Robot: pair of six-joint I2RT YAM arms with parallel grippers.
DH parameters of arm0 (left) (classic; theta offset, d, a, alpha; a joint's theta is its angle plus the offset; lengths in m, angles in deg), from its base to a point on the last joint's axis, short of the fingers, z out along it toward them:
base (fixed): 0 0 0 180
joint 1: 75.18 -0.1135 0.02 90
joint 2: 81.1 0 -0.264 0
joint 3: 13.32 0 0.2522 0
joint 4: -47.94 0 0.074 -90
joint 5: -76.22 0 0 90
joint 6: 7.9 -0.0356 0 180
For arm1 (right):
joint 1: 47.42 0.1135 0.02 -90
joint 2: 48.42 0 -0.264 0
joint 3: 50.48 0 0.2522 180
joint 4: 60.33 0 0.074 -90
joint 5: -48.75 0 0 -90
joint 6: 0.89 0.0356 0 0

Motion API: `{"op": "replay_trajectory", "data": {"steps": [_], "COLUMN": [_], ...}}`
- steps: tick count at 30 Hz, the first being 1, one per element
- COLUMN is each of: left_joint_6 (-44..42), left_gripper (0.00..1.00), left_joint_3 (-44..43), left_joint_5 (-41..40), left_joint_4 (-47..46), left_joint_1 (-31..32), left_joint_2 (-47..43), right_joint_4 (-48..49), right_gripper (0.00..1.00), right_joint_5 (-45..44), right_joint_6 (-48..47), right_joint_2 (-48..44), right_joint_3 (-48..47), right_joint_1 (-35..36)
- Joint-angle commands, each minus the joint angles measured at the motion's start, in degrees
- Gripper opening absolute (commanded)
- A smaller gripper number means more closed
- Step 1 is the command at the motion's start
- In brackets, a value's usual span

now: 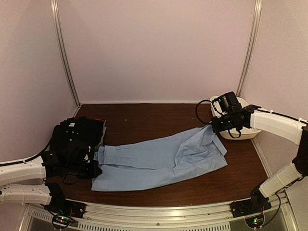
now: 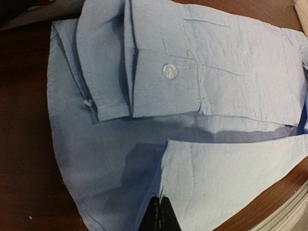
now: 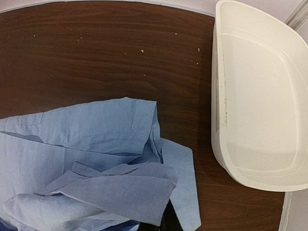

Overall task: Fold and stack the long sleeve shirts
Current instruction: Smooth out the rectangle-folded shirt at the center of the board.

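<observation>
**Both grippers nipped onto the blue shirt, black shirt parked left**

You have the blue shirt (image 1: 159,159) spread lengthwise across the middle of the table (image 1: 144,118). It runs from the near left up toward the far right. It lies mostly flat, with creases and overlapping layers.

Left end: your left gripper (image 2: 159,199) has its fingers pressed tight together with no gap showing. They meet right on the edge of a folded layer. That layer lifts slightly there and throws a shadow on the cloth below, so it reads as a pinch on the shirt. Just beyond it, a buttoned cuff (image 2: 163,82) lies flat on top of the body cloth, its pale button (image 2: 169,71) facing up.

Right end: your right gripper (image 1: 212,127) is clamped on the far right corner of the same shirt. In the wrist view the cloth bunches up in loose folds in front of the fingers and hides most of them. That corner rides above the tabletop.

The black shirt (image 1: 77,139) sits in a rumpled heap at the left side of the table. It touches the blue shirt's left end, and a small white label shows on top.

A white tub (image 1: 245,132) stands at the far right edge, just behind the right gripper. It is clear of the shirt, with bare wood between them.
</observation>
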Motion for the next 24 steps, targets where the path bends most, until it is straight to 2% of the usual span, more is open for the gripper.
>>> {"op": "replay_trajectory", "data": {"steps": [1, 6, 24], "left_joint_6": [4.0, 5.9, 9.7], "left_gripper": [0.00, 0.00, 0.00], "left_joint_3": [1.0, 2.6, 8.5], "left_joint_5": [-4.6, -5.8, -6.5], "left_joint_4": [3.2, 3.3, 2.1], "left_joint_1": [-0.3, -0.3, 0.0], "left_joint_2": [-4.1, -6.9, -6.0], "right_joint_4": [-2.3, -2.7, -4.1], "right_gripper": [0.00, 0.00, 0.00], "right_joint_5": [-2.0, -1.7, -3.1], "right_joint_6": [-0.7, -0.4, 0.3], "right_joint_2": [-2.4, -1.7, 3.0], "right_joint_3": [-2.5, -3.4, -8.9], "right_joint_1": [-1.3, -1.5, -2.1]}}
